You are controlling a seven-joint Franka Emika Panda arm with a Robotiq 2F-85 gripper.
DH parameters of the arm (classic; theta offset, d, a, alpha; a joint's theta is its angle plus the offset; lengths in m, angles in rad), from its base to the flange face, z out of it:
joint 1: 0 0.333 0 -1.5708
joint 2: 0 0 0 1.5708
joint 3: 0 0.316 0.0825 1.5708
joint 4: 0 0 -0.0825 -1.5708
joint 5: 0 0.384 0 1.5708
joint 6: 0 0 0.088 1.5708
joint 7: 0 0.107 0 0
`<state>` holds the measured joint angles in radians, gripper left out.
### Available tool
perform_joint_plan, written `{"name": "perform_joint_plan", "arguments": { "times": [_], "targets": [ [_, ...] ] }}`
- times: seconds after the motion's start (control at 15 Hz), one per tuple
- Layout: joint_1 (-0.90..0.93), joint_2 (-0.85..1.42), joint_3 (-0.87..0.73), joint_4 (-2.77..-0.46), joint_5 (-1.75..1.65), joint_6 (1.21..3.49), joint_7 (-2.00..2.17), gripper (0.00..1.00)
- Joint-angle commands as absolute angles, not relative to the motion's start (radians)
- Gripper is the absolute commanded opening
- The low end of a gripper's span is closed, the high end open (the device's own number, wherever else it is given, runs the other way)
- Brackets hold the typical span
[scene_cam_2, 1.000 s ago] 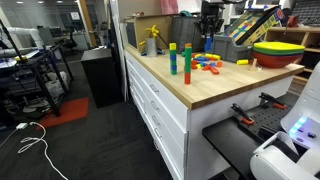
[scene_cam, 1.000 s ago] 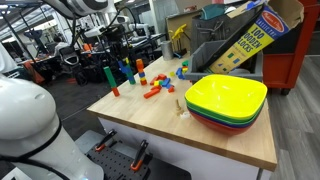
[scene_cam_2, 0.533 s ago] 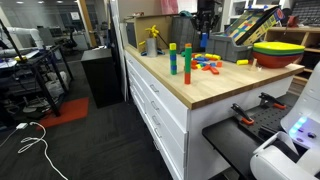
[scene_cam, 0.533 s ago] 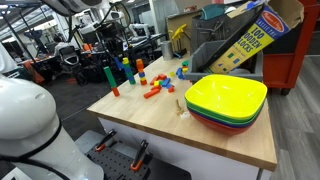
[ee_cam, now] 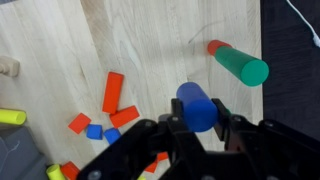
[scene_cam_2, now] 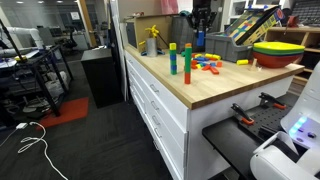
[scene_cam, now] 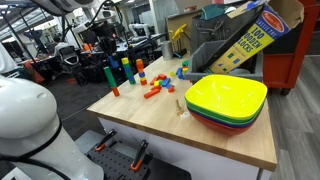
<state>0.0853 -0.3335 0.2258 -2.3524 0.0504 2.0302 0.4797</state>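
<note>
Gripper (ee_cam: 200, 128) clasping blue cylinder (ee_cam: 197, 105), yellow bowl (scene_cam: 225, 95) atop bowl stack (scene_cam: 228, 122)

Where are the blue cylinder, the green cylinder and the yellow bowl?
blue cylinder (ee_cam: 197, 106): wrist view, on its rounded end face.
green cylinder (ee_cam: 238, 64): wrist view, on the middle of its side.
yellow bowl (scene_cam: 226, 97): in an exterior view, on its bare inside.
</note>
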Motion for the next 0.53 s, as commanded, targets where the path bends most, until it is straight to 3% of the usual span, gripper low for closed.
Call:
{"name": "perform_joint_plan", "arguments": {
  "times": [0.0, 0.47],
  "targets": [
    [0.097, -0.36, 0.242, -2.334, 0.04, 1.972, 0.51, 0.08],
    [0.105, -0.314, 0.266, -2.264, 0.046, 1.92, 0.514, 0.08]
  ]
}}
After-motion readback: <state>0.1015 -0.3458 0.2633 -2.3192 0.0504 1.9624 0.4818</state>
